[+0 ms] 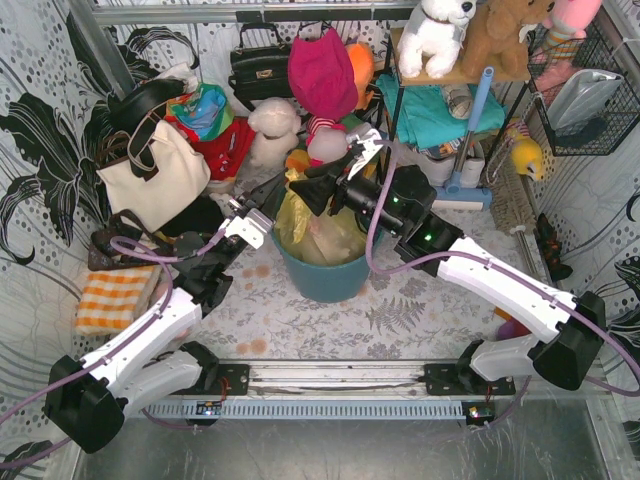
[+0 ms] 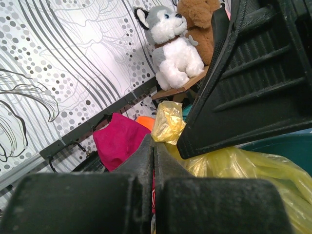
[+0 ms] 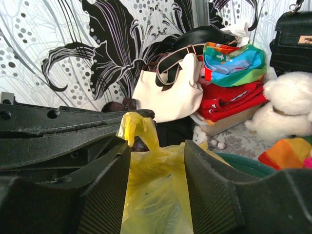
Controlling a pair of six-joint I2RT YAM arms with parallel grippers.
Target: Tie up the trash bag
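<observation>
The bag [image 1: 335, 240] sits in the teal bin [image 1: 325, 285] at the middle of the counter [image 1: 400, 320], its yellow film bulging above the rim. The left gripper [image 2: 154, 146] reaches in from the bin's 8 o'clock. It is closed, tips right at a twisted handle strip [image 2: 167, 122]; whether film is pinched between them cannot be told. The right gripper [image 3: 156, 146] comes from 2 o'clock, its fingers [image 3: 105, 195] standing apart on either side of the bag's neck without clamping it.

The bag looks light, limp and slippery, and probably tears easily under a hard pull. It has no stiffness to push against. The best hold is likely the bunched strip at the bag's 11 o'clock, where gathered plastic gives thickness, not the smooth wall.
</observation>
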